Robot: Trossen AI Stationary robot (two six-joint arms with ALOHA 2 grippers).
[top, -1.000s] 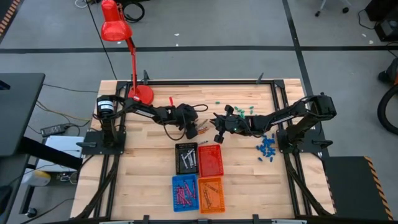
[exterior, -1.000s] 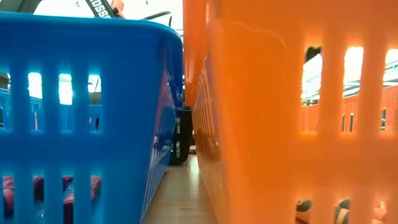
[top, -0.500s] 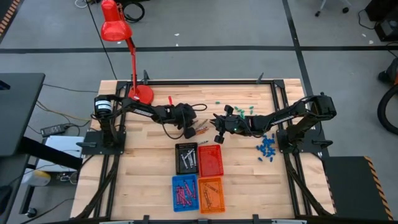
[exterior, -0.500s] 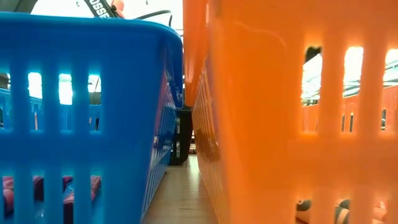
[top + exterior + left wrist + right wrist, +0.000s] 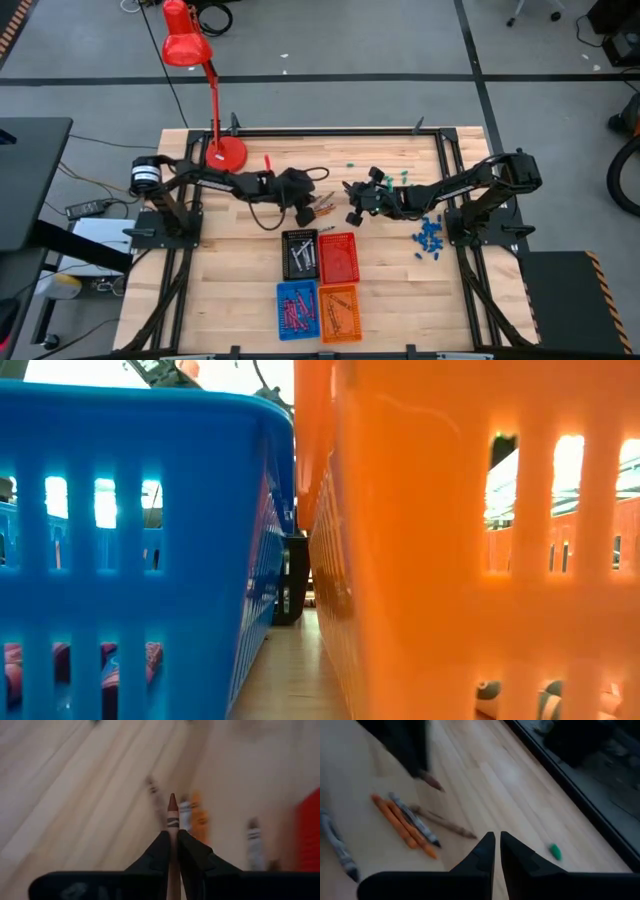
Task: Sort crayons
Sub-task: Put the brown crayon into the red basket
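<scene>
Now the left gripper [image 5: 309, 212] has closed since a second ago: its fingers [image 5: 160, 851], which stood apart then, pinch a brown crayon [image 5: 172, 812] whose tip pokes out past them, above the tabletop [image 5: 230, 270]. The left arm's base has also swung a little farther toward the tabletop's left edge than before. Just left of the black basket [image 5: 299, 254] there is only bare wood; the loose crayons [image 5: 325, 207] lie just behind that basket, directly under and beside the left gripper. In the left wrist view a grey one [image 5: 185, 815] and an orange one [image 5: 199, 817] lie right next to the held crayon's tip.

Right of the black basket sits the red basket [image 5: 338, 257], touching it, and in front of the pair stand the blue basket [image 5: 296, 307] and the orange basket [image 5: 338, 311], both with crayons inside.

Farther right, behind the red basket, the right gripper [image 5: 354, 205] hovers much where it was, its fingers [image 5: 482, 852] nearly together with only a thin slit between them and nothing in it. Green pieces [image 5: 392, 176] lie behind it, and blue pieces [image 5: 429, 238] lie well right of the red basket.
</scene>
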